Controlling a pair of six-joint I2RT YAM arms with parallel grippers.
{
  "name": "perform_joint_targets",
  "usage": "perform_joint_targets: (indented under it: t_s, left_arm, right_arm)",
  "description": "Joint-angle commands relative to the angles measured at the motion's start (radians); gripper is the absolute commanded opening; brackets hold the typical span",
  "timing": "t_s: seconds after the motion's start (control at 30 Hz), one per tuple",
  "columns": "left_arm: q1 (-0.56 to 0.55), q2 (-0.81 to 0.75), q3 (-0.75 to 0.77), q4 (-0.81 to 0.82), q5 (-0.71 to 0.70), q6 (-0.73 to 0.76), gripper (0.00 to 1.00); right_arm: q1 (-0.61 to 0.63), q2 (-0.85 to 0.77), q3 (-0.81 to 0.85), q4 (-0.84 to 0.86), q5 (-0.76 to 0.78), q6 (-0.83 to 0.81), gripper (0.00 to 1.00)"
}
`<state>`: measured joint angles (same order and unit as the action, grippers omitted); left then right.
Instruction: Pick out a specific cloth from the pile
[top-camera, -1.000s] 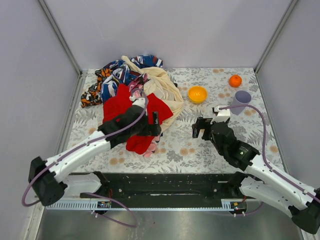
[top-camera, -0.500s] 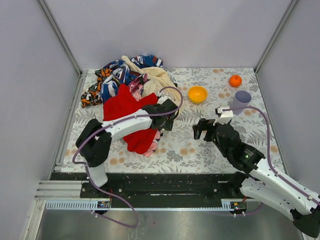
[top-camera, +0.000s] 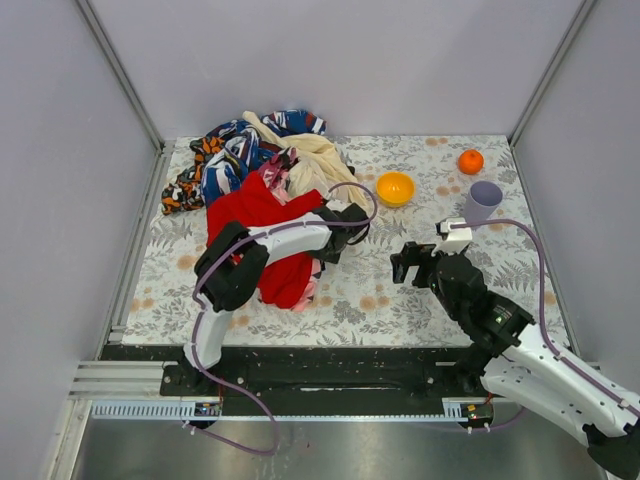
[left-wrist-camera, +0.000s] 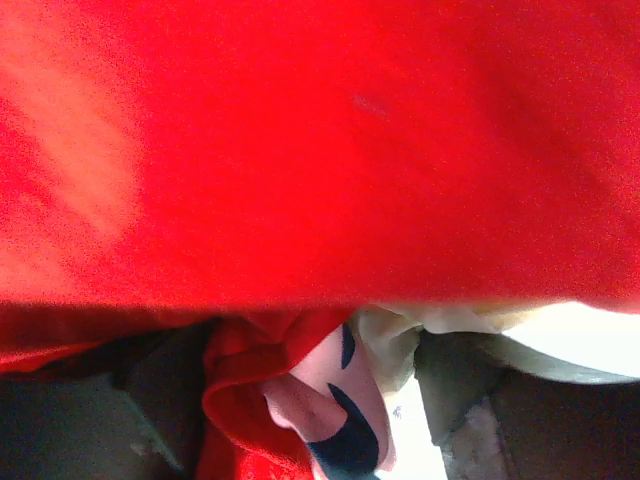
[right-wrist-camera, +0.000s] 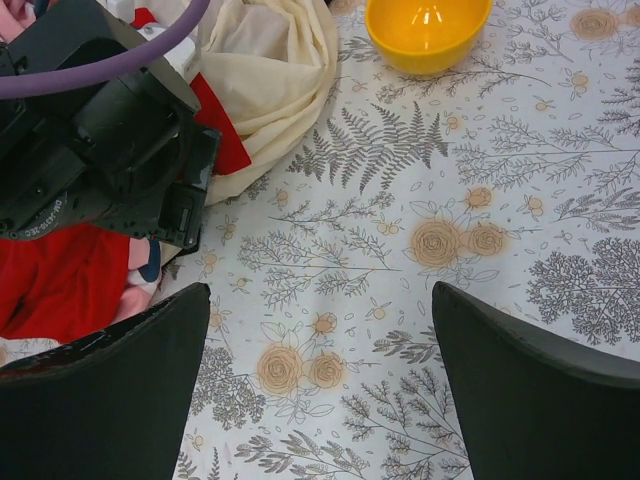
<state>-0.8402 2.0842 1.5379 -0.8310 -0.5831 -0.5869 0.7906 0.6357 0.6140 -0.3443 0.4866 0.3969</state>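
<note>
You have picked nothing out yet. Only a bit of the black cloth shows, at the pile's right edge; the rest is likely buried in the pile (top-camera: 262, 165) at the table's (top-camera: 440, 300) 10 o'clock. Your left gripper (top-camera: 342, 226), jaws apart, noses into the red cloth (top-camera: 245, 212) at the pile's 4 o'clock edge. Your right gripper (top-camera: 405, 262) hangs wide, holding nothing.

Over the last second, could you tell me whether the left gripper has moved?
Yes. The left gripper shifted right and slightly farther across the pile, closer to the orange bowl.
</note>
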Motion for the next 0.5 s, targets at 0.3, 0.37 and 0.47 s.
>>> perform_joint_targets:
  t_s: [0.3,0.37,0.47]
  left_arm:
    - [0.187,-0.048,0.273,-0.039,-0.052,0.110,0.02]
    - [0.225,-0.078,0.318,-0.016,0.006,0.154,0.01]
    - [0.294,-0.133,0.349,0.033,0.130,0.212,0.02]
  right_arm:
    - [-0.002,-0.051,-0.014,0.007,0.063,0.014,0.99]
    - [-0.002,-0.048,-0.016,0.007,0.069,0.013,0.99]
    - [-0.002,-0.034,-0.011,0.005,0.082,0.008,0.99]
